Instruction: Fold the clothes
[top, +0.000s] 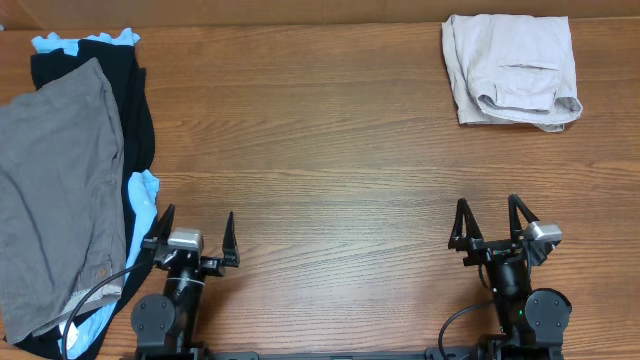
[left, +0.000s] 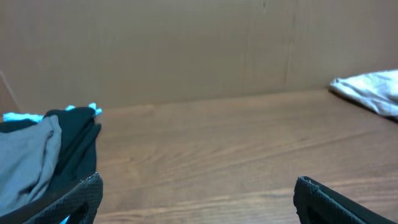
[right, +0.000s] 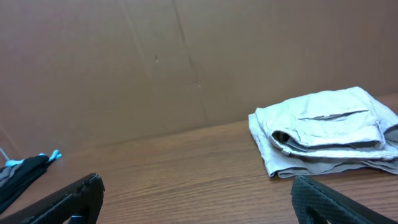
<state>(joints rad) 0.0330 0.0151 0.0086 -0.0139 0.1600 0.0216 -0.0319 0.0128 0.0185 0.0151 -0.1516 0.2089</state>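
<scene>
Lying spread over a black garment (top: 132, 100), grey shorts (top: 55, 190) seem unfolded.

The bench (top: 330, 150) is brown wood-grain, smooth with a faint sheen. The grey shorts (top: 55, 190) are matt woven cloth, the beige shorts (top: 510, 70) a paler, creased cloth, and the back wall (left: 186, 50) looks like matt cardboard.

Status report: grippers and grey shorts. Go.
Left gripper open, empty. Right gripper open, empty. Grey shorts unfolded, far left, atop black garment. Nothing in the way.
</scene>
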